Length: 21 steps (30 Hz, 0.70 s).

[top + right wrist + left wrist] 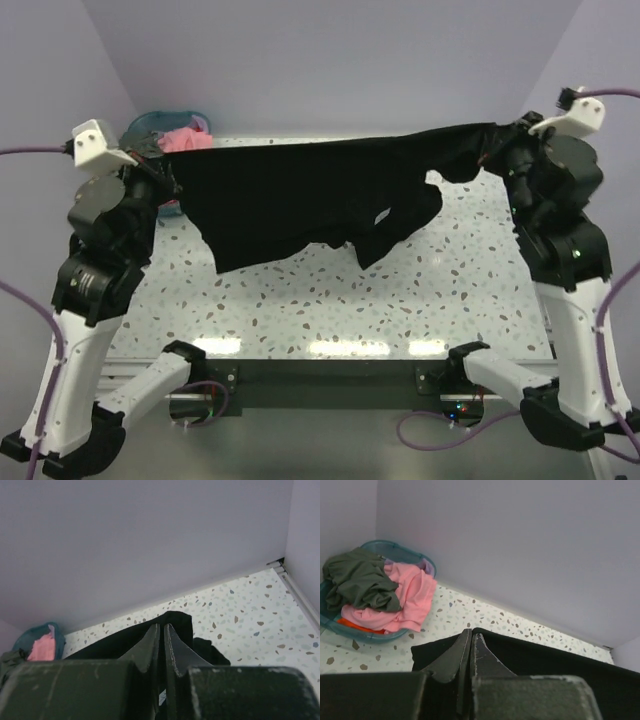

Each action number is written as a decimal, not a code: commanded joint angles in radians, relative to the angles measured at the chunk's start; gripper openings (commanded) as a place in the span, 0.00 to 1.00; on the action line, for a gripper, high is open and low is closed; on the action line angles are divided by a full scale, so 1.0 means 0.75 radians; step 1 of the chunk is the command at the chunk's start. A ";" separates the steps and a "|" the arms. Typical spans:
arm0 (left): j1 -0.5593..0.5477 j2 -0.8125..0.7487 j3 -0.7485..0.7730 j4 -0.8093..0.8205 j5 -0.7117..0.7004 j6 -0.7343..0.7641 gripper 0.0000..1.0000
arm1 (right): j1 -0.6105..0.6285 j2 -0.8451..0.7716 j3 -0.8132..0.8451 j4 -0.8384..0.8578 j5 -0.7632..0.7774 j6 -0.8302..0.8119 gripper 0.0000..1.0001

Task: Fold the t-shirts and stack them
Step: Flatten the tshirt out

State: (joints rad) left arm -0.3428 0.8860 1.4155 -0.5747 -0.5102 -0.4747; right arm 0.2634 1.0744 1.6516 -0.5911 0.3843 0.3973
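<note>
The large black t-shirt (300, 200) hangs stretched in the air between both arms, its lower edge drooping above the speckled table (300, 300). A small white label (382, 217) shows on it. My left gripper (168, 172) is shut on the shirt's left end, seen in the left wrist view (471, 632). My right gripper (497, 140) is shut on the right end, seen in the right wrist view (162, 626). The coral pink t-shirt (410, 597) and the dark grey t-shirt (362, 580) lie crumpled in the blue basket (427, 564).
The round blue basket (150, 125) stands at the table's far left corner by the wall, with an orange cloth (355, 625) under the shirts. Walls close the table at the back and right (295, 587).
</note>
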 commanded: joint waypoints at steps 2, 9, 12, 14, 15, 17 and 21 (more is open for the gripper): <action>0.013 -0.114 0.117 -0.070 -0.044 0.056 0.00 | -0.010 -0.166 0.080 -0.042 0.124 -0.078 0.00; 0.013 -0.101 0.375 -0.170 0.003 0.068 0.00 | -0.010 -0.265 0.272 -0.122 0.154 -0.137 0.00; 0.013 -0.052 0.436 -0.173 0.013 0.075 0.00 | -0.010 -0.236 0.363 -0.118 0.140 -0.166 0.00; 0.011 -0.012 0.416 -0.154 0.030 0.073 0.00 | -0.008 -0.199 0.377 -0.096 0.116 -0.188 0.00; 0.011 0.003 0.395 -0.114 0.046 0.073 0.00 | -0.010 -0.181 0.369 -0.065 0.109 -0.208 0.00; 0.013 0.040 0.306 -0.060 0.056 0.071 0.00 | -0.008 -0.124 0.318 -0.014 0.099 -0.225 0.00; 0.013 0.144 0.132 0.146 0.069 0.062 0.00 | -0.008 -0.009 0.128 0.133 0.083 -0.270 0.00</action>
State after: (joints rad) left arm -0.3473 0.9119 1.5963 -0.5900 -0.3904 -0.4599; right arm 0.2676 0.9562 1.8267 -0.6060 0.3790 0.2649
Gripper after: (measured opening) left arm 0.018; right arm 0.046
